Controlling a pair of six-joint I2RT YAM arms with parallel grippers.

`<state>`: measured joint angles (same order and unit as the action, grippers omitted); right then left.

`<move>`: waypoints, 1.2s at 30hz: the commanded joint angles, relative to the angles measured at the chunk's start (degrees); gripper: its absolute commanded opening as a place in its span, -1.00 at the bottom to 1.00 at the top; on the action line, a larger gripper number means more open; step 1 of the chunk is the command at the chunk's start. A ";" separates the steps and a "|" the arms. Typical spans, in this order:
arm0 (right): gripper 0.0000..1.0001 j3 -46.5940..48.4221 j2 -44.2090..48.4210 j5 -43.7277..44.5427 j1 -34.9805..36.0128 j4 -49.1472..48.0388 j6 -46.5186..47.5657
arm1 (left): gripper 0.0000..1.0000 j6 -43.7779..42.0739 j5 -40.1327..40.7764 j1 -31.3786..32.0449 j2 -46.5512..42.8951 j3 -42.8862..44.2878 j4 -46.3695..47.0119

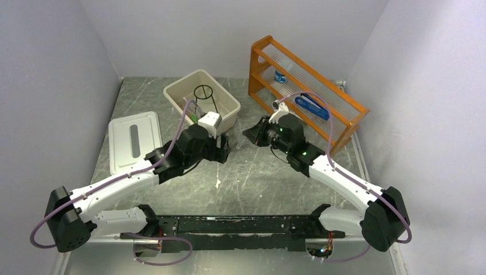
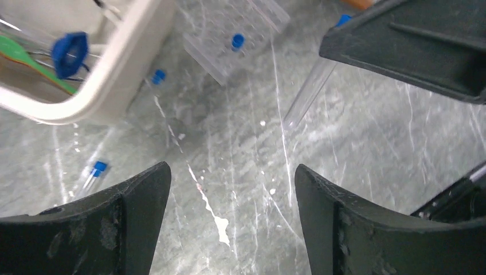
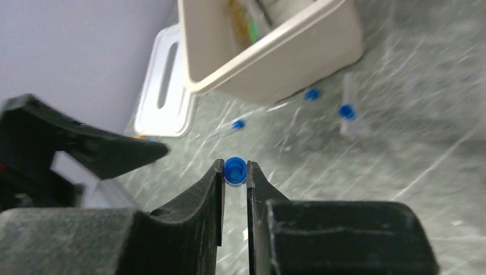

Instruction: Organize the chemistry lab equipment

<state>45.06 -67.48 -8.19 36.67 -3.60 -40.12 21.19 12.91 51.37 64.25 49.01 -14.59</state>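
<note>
My right gripper (image 3: 235,175) is shut on a clear blue-capped test tube (image 3: 235,168) and holds it tilted above the table; the tube also shows in the left wrist view (image 2: 306,94). My left gripper (image 2: 232,177) is open and empty, high over bare table, facing the right gripper (image 1: 253,135). A clear tube rack (image 2: 252,23) with one capped tube (image 2: 237,40) stands past it. Loose capped tubes (image 2: 94,172) (image 3: 347,112) (image 3: 311,94) lie by the beige bin (image 1: 229,117). The bin holds a black wire ring stand (image 1: 203,94) and a green dropper (image 2: 28,57).
A white lid (image 1: 134,140) lies left of the bin. An orange wooden shelf rack (image 1: 304,91) with blue items stands at the back right. Grey walls close in on both sides. The two grippers are close together at the table's middle.
</note>
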 commanded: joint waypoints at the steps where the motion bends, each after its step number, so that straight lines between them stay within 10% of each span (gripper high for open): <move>1: -0.75 -2.74 1.44 12.93 -0.36 -7.68 17.45 | 0.65 2.81 9.55 0.26 -2.28 5.44 -3.12; 11: -0.76 -8.89 -5.34 21.05 -0.27 -24.49 31.81 | 0.61 3.54 12.91 -0.12 -1.58 11.85 -7.55; 36: -0.74 -8.25 -22.73 17.66 -0.04 -39.08 32.59 | 0.58 6.67 6.74 -7.50 -2.03 9.18 -6.80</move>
<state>36.88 -89.03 9.17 36.62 -38.44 -8.71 27.05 21.19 44.64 62.89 58.87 -22.17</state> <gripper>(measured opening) 0.181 0.791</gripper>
